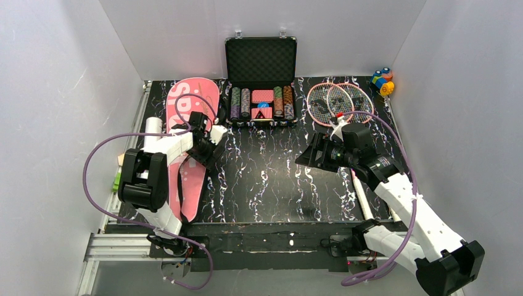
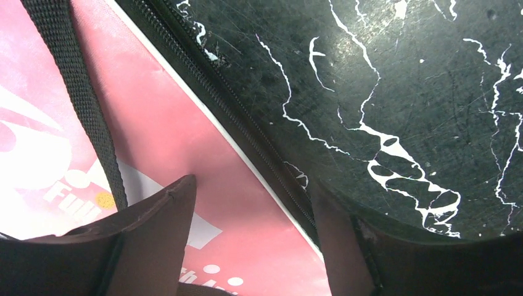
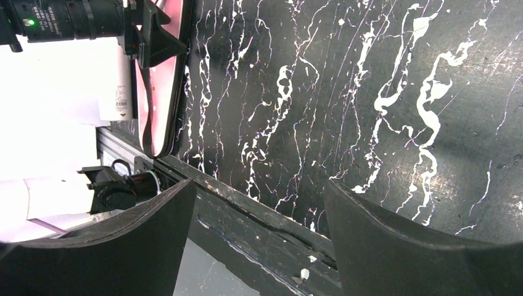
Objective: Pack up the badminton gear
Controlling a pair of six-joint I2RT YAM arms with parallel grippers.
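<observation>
The pink cover [image 1: 185,117] with its black strap [image 2: 80,92] lies along the table's left side. The white tube [image 1: 152,131] lies beside it on the left. Two pink-framed rackets [image 1: 339,102] lie at the back right, and a white handle [image 1: 362,198] runs toward the front under my right arm. My left gripper [image 1: 208,150] is open, low over the cover's right zipped edge [image 2: 247,123], with one finger [image 2: 154,234] over the pink face and the other over the table. My right gripper [image 1: 311,155] is open and empty above the table's middle right. No shuttlecocks are clearly visible.
An open black case of poker chips [image 1: 260,80] stands at the back centre. A small multicoloured toy [image 1: 382,81] sits in the back right corner. White walls close the table on three sides. The front metal rail [image 3: 247,209] shows in the right wrist view.
</observation>
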